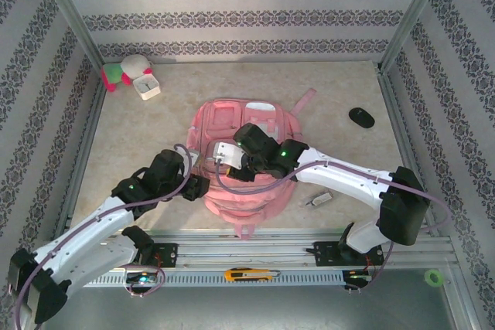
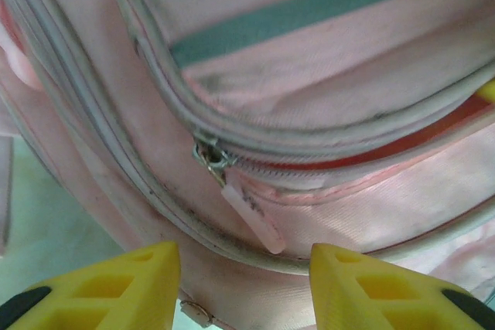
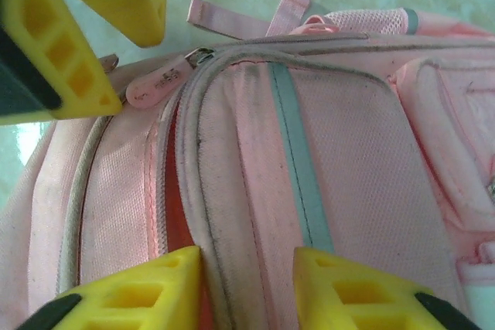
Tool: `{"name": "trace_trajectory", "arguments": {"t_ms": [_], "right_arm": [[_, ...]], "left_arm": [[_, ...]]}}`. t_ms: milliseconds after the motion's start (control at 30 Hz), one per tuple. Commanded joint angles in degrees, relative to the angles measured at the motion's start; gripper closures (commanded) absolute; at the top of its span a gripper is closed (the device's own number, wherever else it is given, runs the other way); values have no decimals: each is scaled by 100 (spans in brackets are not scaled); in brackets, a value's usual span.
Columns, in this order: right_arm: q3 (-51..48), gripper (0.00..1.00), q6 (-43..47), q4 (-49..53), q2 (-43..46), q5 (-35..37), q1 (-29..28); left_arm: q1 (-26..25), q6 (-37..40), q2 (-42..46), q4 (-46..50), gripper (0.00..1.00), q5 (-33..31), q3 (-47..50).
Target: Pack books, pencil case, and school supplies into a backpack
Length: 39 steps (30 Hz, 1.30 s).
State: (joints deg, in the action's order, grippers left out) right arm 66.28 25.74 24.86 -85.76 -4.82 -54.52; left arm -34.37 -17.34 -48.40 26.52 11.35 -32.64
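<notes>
Overhead, a pink-and-white plush toy and a white square clock sit in the far left corner of the surface. The left end effector meets the near left edge of the pink backpack, which lies flat at the centre of the surface. Its yellow fingers stand apart, and the wrist view shows a pale pink zip pull between and just beyond them, apparently untouched. The right end effector hovers over the backpack's middle, its jaws likewise apart on either side of a grey-trimmed zip seam that gapes onto a red lining. A small silver-grey gadget lies just right of the backpack. A black oval object rests well apart, toward the far right.
</notes>
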Motion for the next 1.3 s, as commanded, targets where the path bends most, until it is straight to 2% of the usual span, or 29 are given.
{"name": "trace_trajectory", "arguments": {"t_ms": [0, 33, 67, 100, 200, 333, 533, 667, 733, 800, 933, 1033, 1100, 1133, 1267], "right_arm": [[97, 77, 157, 37, 124, 352, 23], [86, 81, 176, 33, 176, 308, 24], [63, 86, 190, 32, 238, 247, 24], [46, 89, 214, 37, 298, 196, 23], [-62, 97, 319, 42, 513, 55, 51], [-252, 100, 463, 97, 878, -361, 227], [-608, 100, 919, 160, 1484, -1083, 514], [-831, 100, 997, 123, 1745, -1954, 927], [-947, 100, 1140, 93, 1820, -2089, 1006], [-1017, 100, 1211, 80, 1828, -2128, 1032], [-1013, 100, 1237, 178, 1790, -2479, 1128], [-1059, 100, 1202, 171, 1805, -2722, 1242], [-1164, 100, 1116, 19, 1848, -2782, 1354], [-1201, 100, 1074, -53, 1870, -2823, 1411], [-1352, 100, 880, -366, 1936, -3209, 1717]], "left_arm": [[50, -37, -201, -635, 54, 68, 105], [53, -38, -255, -704, 57, -24, 115], [53, -64, -301, -764, 64, -195, 110], [51, -85, -327, -788, 76, -368, 101], [57, -7, -329, -679, 100, -775, -4], [145, 275, -190, -454, 100, -1186, -115], [515, 908, -330, -495, 100, -1166, -420], [659, 1615, -745, -802, 100, -890, -663], [658, 2113, -982, -967, 100, -426, -807], [655, 2582, -1251, -1227, 100, -222, -892], [675, 3035, -1898, -1457, 100, -716, -1273], [720, 3128, -2312, -1389, 96, -1082, -1607], [741, 3021, -2439, -1293, 88, -1185, -1787], [740, 3008, -2435, -1261, 83, -1090, -1824], [746, 3289, -1981, -1383, 51, -150, -1652]]}}
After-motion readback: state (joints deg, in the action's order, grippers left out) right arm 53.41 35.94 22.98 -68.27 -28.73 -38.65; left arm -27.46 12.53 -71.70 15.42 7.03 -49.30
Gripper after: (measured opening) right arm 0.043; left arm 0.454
